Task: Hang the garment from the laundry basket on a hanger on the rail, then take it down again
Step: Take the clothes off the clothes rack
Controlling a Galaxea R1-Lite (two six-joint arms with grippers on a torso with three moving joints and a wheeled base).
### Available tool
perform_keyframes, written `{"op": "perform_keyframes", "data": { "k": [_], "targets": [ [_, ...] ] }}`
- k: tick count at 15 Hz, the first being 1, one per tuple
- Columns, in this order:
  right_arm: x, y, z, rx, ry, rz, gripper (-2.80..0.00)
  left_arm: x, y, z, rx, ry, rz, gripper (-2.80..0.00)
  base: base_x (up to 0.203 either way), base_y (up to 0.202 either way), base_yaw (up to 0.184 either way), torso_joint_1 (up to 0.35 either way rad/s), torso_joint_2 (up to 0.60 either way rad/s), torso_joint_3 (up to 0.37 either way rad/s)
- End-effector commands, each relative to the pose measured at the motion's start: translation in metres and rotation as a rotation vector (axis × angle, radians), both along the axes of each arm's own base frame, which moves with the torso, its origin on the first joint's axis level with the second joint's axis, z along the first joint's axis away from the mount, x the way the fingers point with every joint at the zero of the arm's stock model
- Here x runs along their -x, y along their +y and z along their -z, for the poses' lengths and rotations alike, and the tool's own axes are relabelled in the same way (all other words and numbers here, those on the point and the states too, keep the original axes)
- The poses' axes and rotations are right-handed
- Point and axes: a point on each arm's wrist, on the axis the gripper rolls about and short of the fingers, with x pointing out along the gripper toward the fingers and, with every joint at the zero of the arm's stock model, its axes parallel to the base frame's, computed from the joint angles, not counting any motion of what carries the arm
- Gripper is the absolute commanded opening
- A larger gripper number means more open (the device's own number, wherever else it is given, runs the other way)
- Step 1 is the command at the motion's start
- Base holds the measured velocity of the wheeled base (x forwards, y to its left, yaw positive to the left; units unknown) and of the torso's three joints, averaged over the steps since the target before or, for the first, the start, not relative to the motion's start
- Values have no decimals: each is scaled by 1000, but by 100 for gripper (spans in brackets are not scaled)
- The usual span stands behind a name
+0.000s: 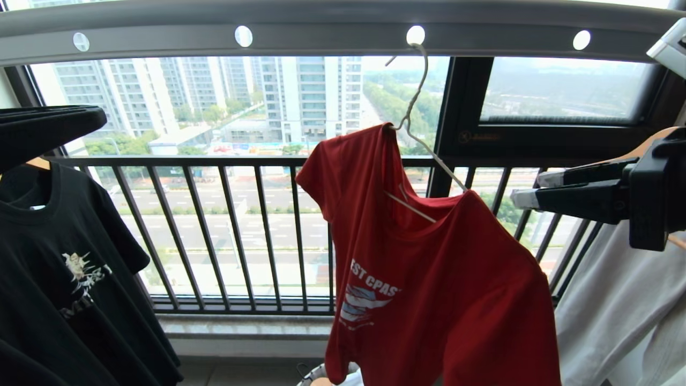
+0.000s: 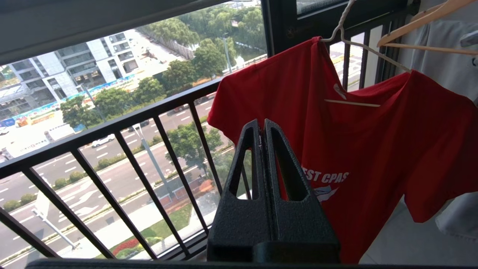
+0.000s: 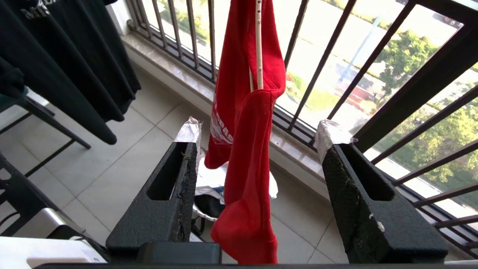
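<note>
Red short-sleeved T-shirt (image 1: pixel 429 268) with white lettering hangs centre-right in the head view on a thin off-white wire hanger (image 1: pixel 415 118), its hook through a round hole of the wide grey metal rail (image 1: pixel 332 24) along the top. Far left hangs a black printed T-shirt (image 1: pixel 64 279); the left gripper (image 2: pixel 261 127), fingers pressed together and empty, shows at top left in the head view, above the shirt's shoulder. The hanger's long axis slopes down toward the right. At right, the nearer right gripper (image 1: pixel 528 190) points left at the lower shoulder, fingers spread, holding nothing.
</note>
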Motion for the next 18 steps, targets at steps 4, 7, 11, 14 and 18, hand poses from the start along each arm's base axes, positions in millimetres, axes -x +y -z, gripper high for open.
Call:
{"op": "perform_keyframes", "data": {
  "k": [4,7,11,14,18],
  "targets": [
    [-47,30,-12,64,20,-25,0,-11,-5,4,-13,31,1,-280,0,0,0,0,0,0],
    [-67,42,-10,92,19,-36,0,-11,-7,5,-14,37,15,-280,0,0,0,0,0,0],
    [-88,55,-8,100,24,-39,0,-11,-7,5,-14,37,15,-280,0,0,0,0,0,0],
    [-98,64,-2,148,30,-49,-145,-11,-7,5,-14,37,13,-280,0,0,0,0,0,0],
    [-101,67,2,165,39,-53,-280,-11,-7,5,-14,36,15,-280,0,0,0,0,0,0]
  ]
}}
